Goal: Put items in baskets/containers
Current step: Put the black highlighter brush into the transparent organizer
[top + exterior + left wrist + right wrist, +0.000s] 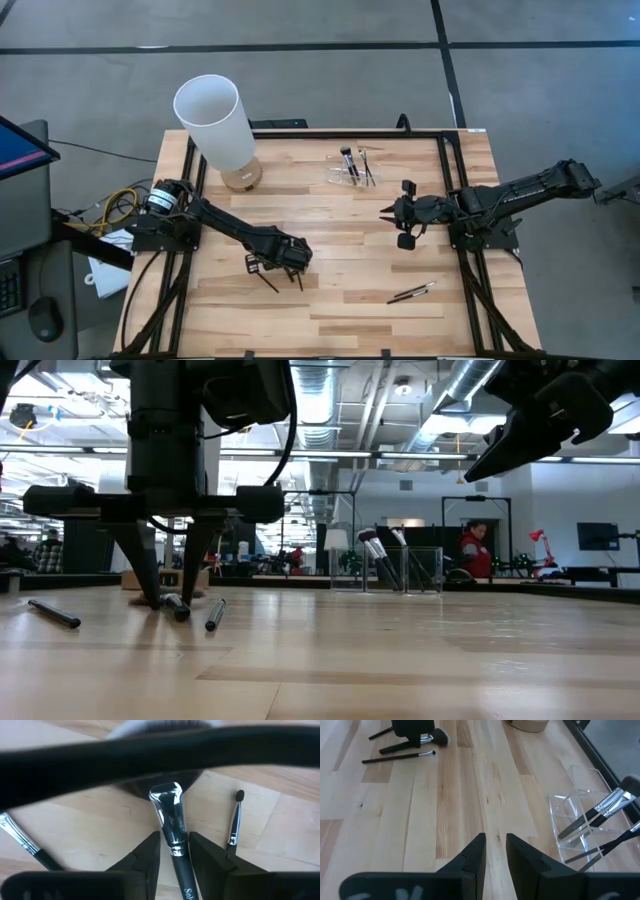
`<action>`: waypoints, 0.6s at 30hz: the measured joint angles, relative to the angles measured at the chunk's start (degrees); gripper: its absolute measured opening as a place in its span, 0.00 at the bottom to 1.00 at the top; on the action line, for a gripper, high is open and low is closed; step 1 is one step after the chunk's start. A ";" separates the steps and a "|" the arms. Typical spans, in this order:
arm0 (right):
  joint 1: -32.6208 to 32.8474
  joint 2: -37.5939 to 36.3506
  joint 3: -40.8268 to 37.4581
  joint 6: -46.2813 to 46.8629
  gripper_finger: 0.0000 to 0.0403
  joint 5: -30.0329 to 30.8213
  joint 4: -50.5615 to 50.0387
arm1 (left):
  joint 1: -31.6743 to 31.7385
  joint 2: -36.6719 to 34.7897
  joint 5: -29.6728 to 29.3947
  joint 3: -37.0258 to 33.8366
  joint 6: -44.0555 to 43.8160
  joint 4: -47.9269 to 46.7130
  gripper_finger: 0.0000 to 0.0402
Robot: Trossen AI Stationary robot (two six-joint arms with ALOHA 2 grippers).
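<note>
The tall white cylinder (216, 122) is standing on its wooden base at the upper left of the high view. Right of it, at upper centre, the clear acrylic brush holder (348, 173) is sitting on the wooden table (330, 310), and dark-handled brushes (354, 164) are leaning in its slots, silver ferrules catching the light.

Down at lower left of centre, the left gripper (283, 262) is reaching to the tabletop, its jaws closing around a thick black brush (174, 835) with a wide chrome ferrule, fingers (145, 860) just beside the handle on either side. A slim smudger brush (234, 822) is lying just beside it, another thin one (22, 840) on the other side.

At lower right, two thin brushes (411, 292) are lying together on the table.

The right gripper (402, 222) is hovering mid-right, jaws slightly parted, gripping nothing.
</note>
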 joint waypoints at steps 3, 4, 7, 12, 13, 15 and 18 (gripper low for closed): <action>-0.02 0.00 0.00 -0.17 0.16 0.01 0.02 | 0.00 0.01 0.01 -0.05 1.18 -0.02 0.24; -0.02 0.00 0.00 -0.27 0.16 0.01 0.02 | 0.00 0.02 0.03 -0.05 1.52 -0.04 0.23; 0.00 0.00 0.00 -0.34 0.16 0.01 0.02 | 0.00 0.07 0.10 -0.09 2.69 -0.17 0.20; -0.02 0.00 0.00 -0.35 0.16 0.01 0.02 | 0.00 0.12 -0.11 -0.12 4.38 -0.28 0.13; -0.02 0.00 0.00 -0.35 0.16 0.02 0.02 | -0.01 0.13 -0.35 -0.12 4.50 -0.28 0.12; -0.01 0.00 0.00 -0.38 0.16 0.03 0.02 | -0.03 0.17 -0.76 -0.14 5.21 -0.28 0.12; -0.02 0.00 0.00 -0.49 0.16 0.12 0.04 | -0.04 -0.16 -1.02 -0.25 6.79 -0.07 0.14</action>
